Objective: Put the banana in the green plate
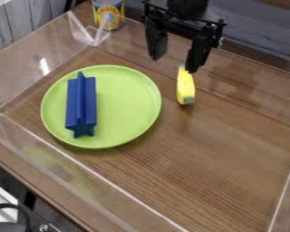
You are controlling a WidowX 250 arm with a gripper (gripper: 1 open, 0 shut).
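Black gripper [174, 50] hangs open above the small yellow toy banana [187, 87], beside the lime-green round plate [130, 95]; the yellow can's [106, 13] print is unreadable.

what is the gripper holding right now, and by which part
Nothing. The gripper is open above the banana, fingers clear of it.

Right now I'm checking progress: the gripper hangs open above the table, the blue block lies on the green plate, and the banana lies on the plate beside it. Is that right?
Not quite. The banana is not on the green plate; it lies on the wooden table just off the plate's right rim, as the camera view shows. The rest holds: the gripper hangs open above the table and the blue block lies on the plate.
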